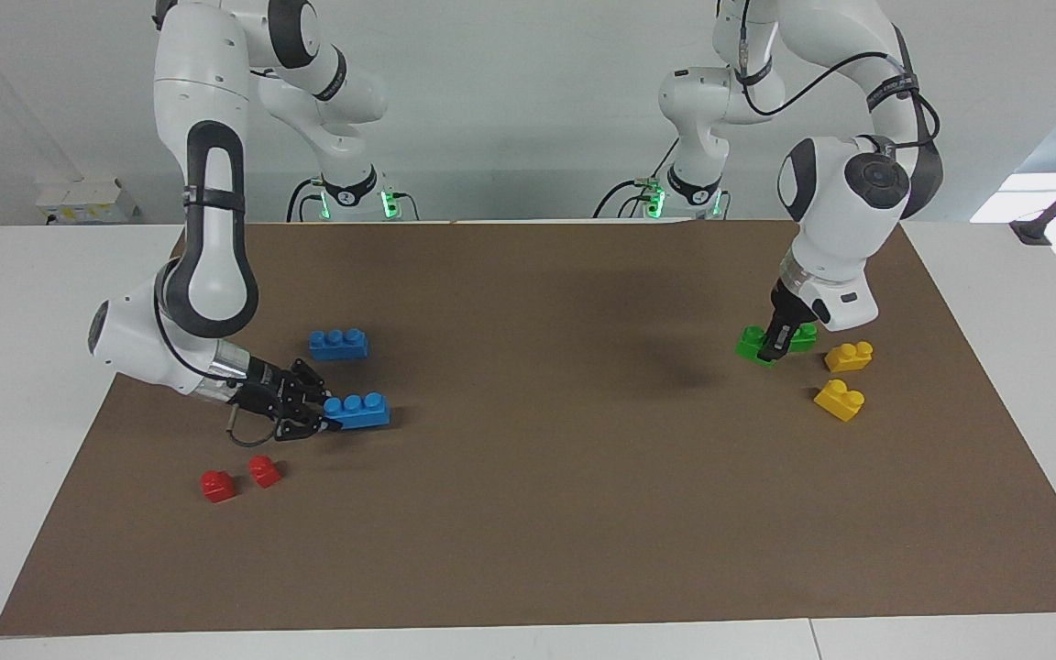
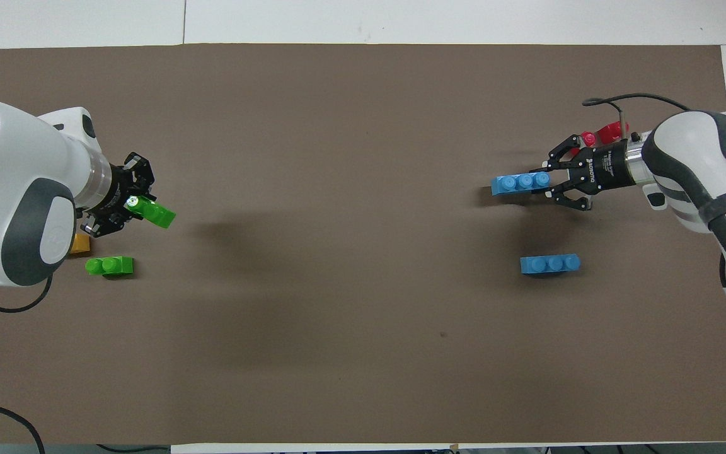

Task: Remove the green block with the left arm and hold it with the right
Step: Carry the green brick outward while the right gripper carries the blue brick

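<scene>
I am holding the green block (image 1: 752, 345) (image 2: 156, 214) in my left gripper (image 1: 772, 349) (image 2: 131, 208), clenched on one end of it so the block is sticking out tilted. In the facing view I am carrying it well above the brown mat (image 1: 546, 458) (image 2: 350, 347) at the left arm's end of the surface, just beside the second green block (image 1: 801, 337) (image 2: 109, 265). The second green block is lying flat on the mat, with two yellow blocks near it: one (image 1: 849, 356) (image 2: 79, 243) beside it toward the mat's edge, the other (image 1: 840, 399) farther from the robots. In the overhead view my left arm is covering most of them.

My right gripper (image 1: 319, 410) (image 2: 544, 181) is grasping a blue block (image 1: 358, 410) (image 2: 519, 183) by one end, holding it level and low over the mat at the right arm's end of the surface. A second blue block (image 1: 338, 344) (image 2: 550, 263) is lying on the mat nearer to the robots. Two red blocks (image 1: 239, 478) (image 2: 602, 135) are sitting close together farther from the robots, partly hidden under my right wrist in the overhead view.
</scene>
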Robot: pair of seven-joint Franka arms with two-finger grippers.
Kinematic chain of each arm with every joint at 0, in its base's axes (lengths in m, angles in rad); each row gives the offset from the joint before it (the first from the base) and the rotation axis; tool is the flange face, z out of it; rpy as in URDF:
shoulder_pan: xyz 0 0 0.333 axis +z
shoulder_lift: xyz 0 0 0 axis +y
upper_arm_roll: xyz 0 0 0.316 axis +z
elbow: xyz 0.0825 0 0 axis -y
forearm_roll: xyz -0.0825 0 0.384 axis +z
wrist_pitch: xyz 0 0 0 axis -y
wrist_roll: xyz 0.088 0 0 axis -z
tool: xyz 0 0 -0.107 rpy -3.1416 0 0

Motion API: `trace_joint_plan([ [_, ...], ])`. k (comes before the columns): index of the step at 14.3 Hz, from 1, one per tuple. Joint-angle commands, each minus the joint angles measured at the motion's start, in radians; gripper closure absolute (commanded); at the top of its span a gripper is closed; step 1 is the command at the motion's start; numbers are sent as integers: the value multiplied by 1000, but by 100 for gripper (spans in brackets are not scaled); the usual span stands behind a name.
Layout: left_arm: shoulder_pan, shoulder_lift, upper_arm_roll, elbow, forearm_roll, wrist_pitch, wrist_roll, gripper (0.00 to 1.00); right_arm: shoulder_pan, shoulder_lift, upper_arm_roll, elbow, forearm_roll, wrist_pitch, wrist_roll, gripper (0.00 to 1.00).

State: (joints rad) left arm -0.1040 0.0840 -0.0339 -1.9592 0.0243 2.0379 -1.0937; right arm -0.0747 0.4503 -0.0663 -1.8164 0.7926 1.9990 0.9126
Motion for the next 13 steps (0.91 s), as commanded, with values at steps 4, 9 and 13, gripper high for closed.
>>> trace_joint_plan([
  [4,70,-15,-9,-116,-7,172,49,100,-46,-41,16,-92,-38,38,-46,100],
  [9,90,49,-9,-129,-7,283,54,100,-66,-41,16,-93,-38,38,-44,100],
  [13,92,92,-7,-130,-7,340,54,100,-66,-41,16,-92,-38,38,-40,100],
])
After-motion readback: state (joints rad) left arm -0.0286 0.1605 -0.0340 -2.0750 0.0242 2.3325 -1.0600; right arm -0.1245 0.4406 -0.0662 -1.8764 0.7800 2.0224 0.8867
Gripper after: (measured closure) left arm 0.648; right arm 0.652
